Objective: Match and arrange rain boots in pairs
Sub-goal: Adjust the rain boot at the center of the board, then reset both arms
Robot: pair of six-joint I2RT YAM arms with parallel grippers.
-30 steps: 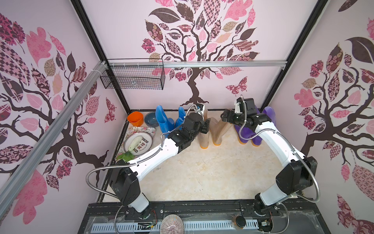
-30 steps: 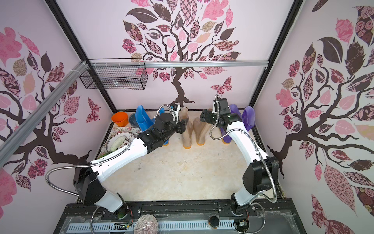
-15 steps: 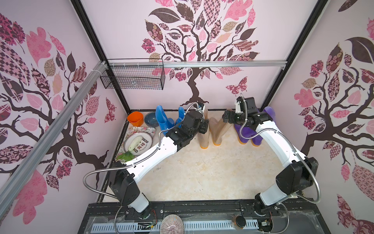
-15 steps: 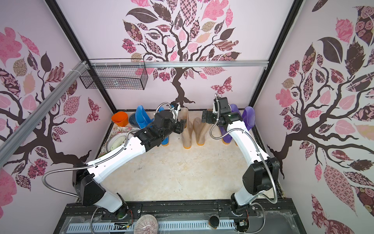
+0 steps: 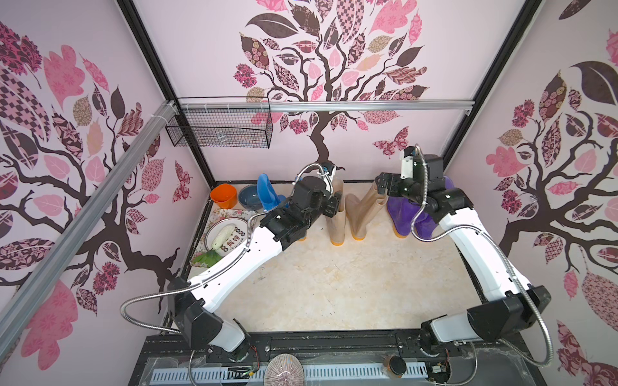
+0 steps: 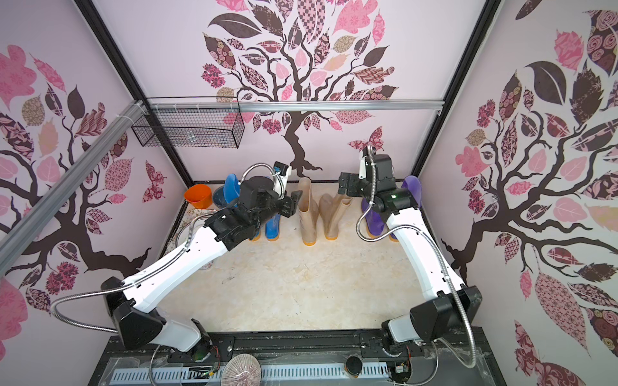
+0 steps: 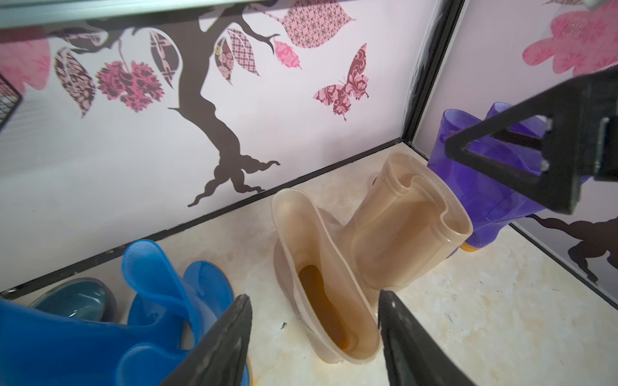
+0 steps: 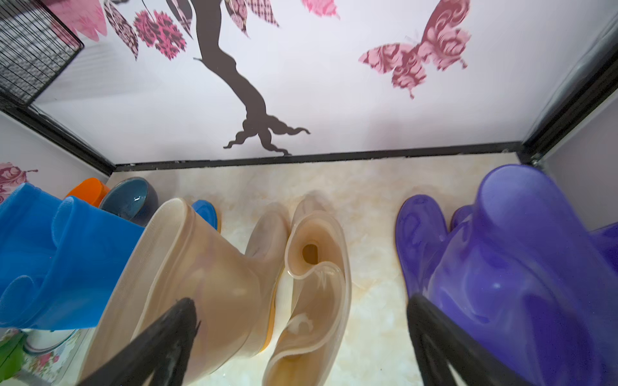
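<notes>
Six rain boots stand in a row along the back wall. The blue pair (image 5: 267, 194) is at the left, the beige pair (image 5: 337, 217) in the middle and the purple pair (image 5: 406, 214) at the right. My left gripper (image 7: 314, 300) is open, and the mouth of the left beige boot (image 7: 321, 267) lies between its fingers without being clamped. The right beige boot (image 7: 408, 217) stands beside it. My right gripper (image 8: 301, 304) is wide open above that boot's folded mouth (image 8: 314, 267) and holds nothing. The purple boots (image 8: 518, 267) are close beside one of its fingers.
An orange cup (image 5: 223, 197) and a grey-blue bowl (image 5: 249, 197) sit in the back left corner behind the blue boots. A floral tray (image 5: 214, 217) with a plate and vegetables lies along the left wall. A wire basket (image 5: 220, 127) hangs from the rail above.
My right gripper has drawn slightly up and to the right, away from the beige boots. The left arm has also drawn back to the left. The boots stand as before.
</notes>
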